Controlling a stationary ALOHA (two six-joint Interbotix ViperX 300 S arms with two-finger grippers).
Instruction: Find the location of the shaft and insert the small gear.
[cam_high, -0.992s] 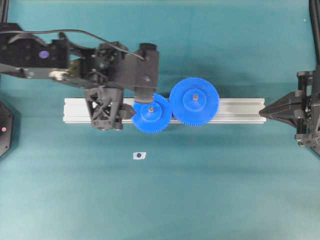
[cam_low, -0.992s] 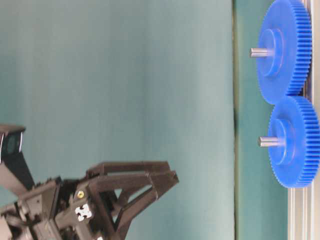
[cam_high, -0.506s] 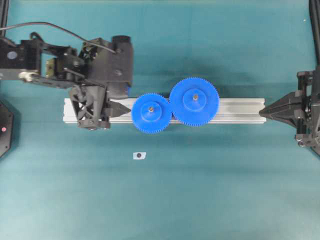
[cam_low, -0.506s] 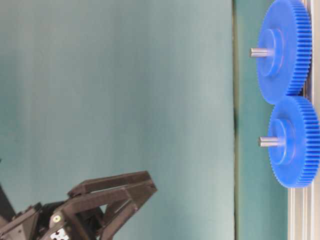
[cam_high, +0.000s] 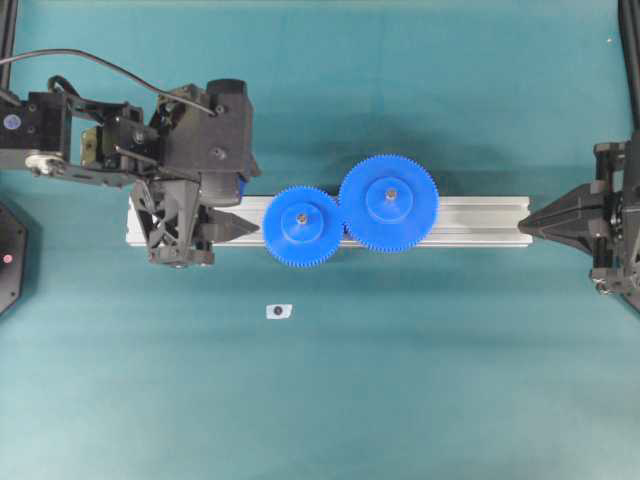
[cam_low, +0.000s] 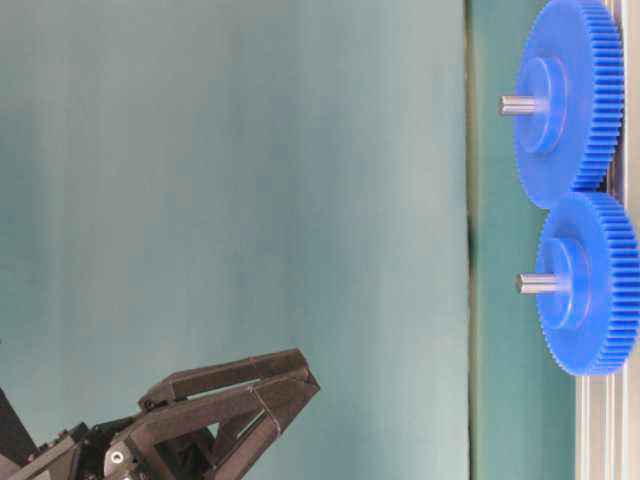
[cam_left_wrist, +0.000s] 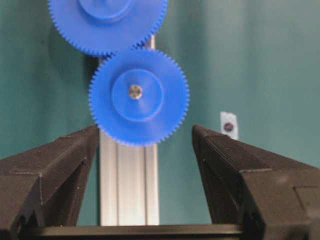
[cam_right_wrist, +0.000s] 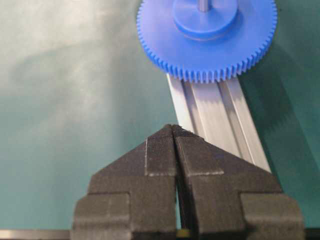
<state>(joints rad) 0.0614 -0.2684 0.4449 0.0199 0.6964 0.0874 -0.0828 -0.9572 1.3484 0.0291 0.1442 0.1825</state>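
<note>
Green mat backs small gear, blue, toothed, on shaft.

The left arm reaches in from the bench's left edge, its black gripper pointing toward the middle of the bench. Its two black fingers stand wide apart with nothing between them. The right arm sits at the bench's right edge, its black gripper aimed back toward the left one. Its fingers are pressed together to a point, flat faces meeting, and they hold nothing.
</note>
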